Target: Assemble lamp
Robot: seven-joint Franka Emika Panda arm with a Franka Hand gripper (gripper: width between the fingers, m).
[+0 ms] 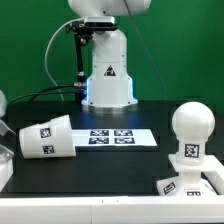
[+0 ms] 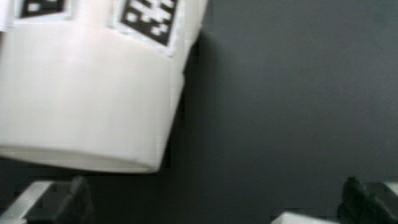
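Observation:
The conical shade (image 1: pixel 45 137) lies on its side on the black table at the exterior view's left, with a tag on its wall. In the wrist view it (image 2: pixel 93 90) fills much of the frame, its tags toward the frame edge. My gripper (image 2: pixel 214 205) is open and empty. Its dark fingertips (image 2: pixel 54 203) stand wide apart, and the shade's rim lies just beyond them, not between them. The gripper is seen at the exterior view's left edge. The rounded bulb (image 1: pixel 190 128) stands upright on the boxy base (image 1: pixel 188 186) at the exterior view's right.
The marker board (image 1: pixel 116 137) lies flat mid-table between the shade and the base. The robot's pedestal (image 1: pixel 108 75) stands behind it with cables to its left. A small white corner (image 2: pixel 302 218) shows near the fingertips in the wrist view.

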